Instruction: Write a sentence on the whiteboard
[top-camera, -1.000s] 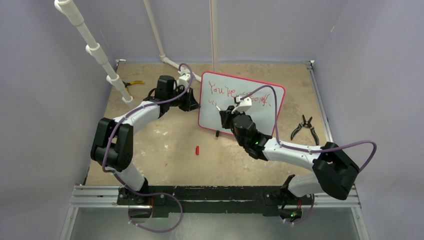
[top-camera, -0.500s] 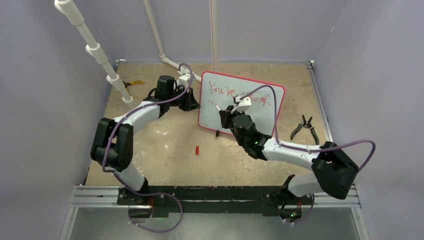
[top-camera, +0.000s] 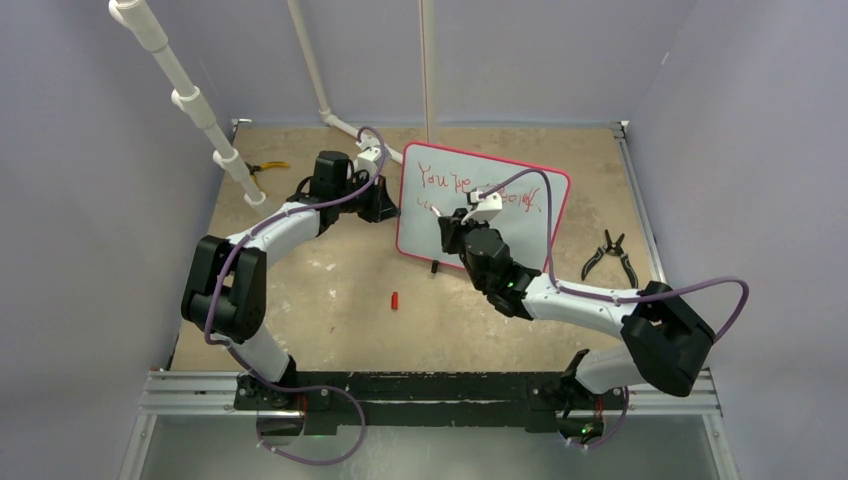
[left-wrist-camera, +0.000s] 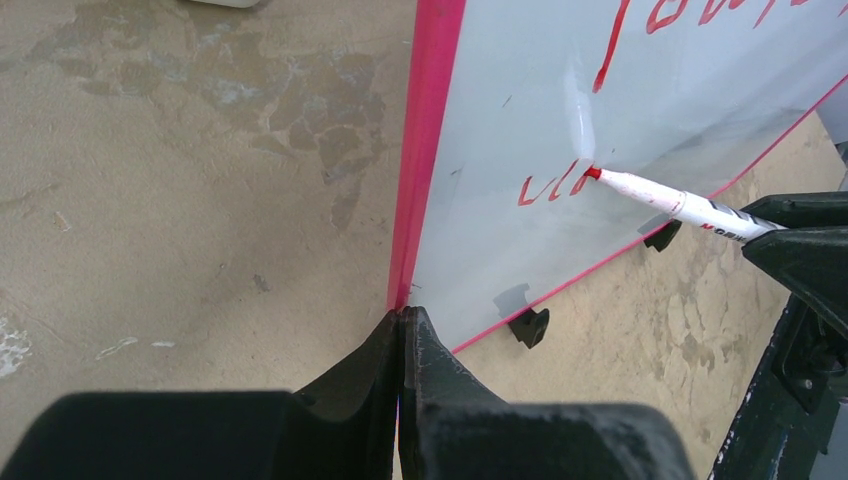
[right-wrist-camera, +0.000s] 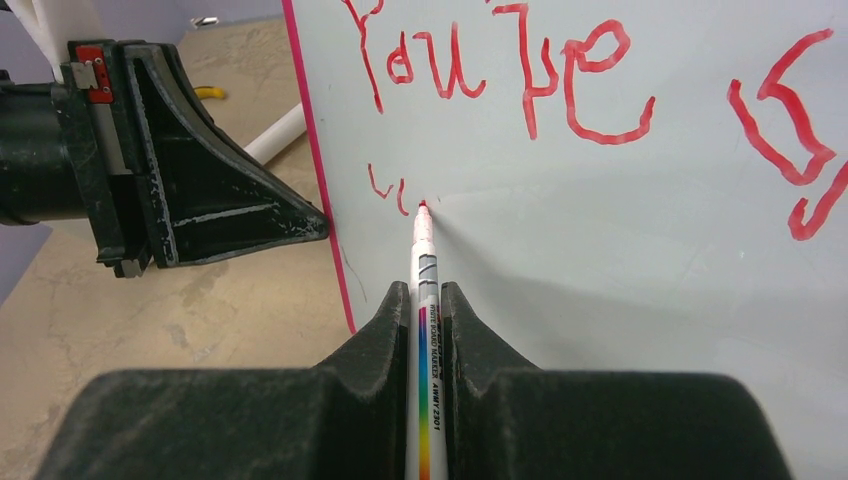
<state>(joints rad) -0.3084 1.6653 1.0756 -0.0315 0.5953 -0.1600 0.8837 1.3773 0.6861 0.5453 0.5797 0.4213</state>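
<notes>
Over the last second the right gripper has crept a little toward 11 o'clock across the whiteboard, and its elbow has swung in with it. The marker it pinches between its fingers now rests its red tip on the board just after two short strokes of a second line. The sentence so far reads roughly "You're" plus a smeared word on top, so the lower line looks barely begun and most of the writing seems still ahead.

The board stands tilted on its small black feet at about 2 o'clock from the middle of the desk. The left gripper is pressed together on the red frame at the board's left edge, apparently steadying it.

A small red cap lies at 7 o'clock from the board, well apart. Black pliers sit at 3 o'clock, yellow-handled pliers at 10 o'clock, and white pipes beyond them. None of these blocks the pen's path. The right arm's cable loops in front of the board's right half and could brush the fresh ink.
</notes>
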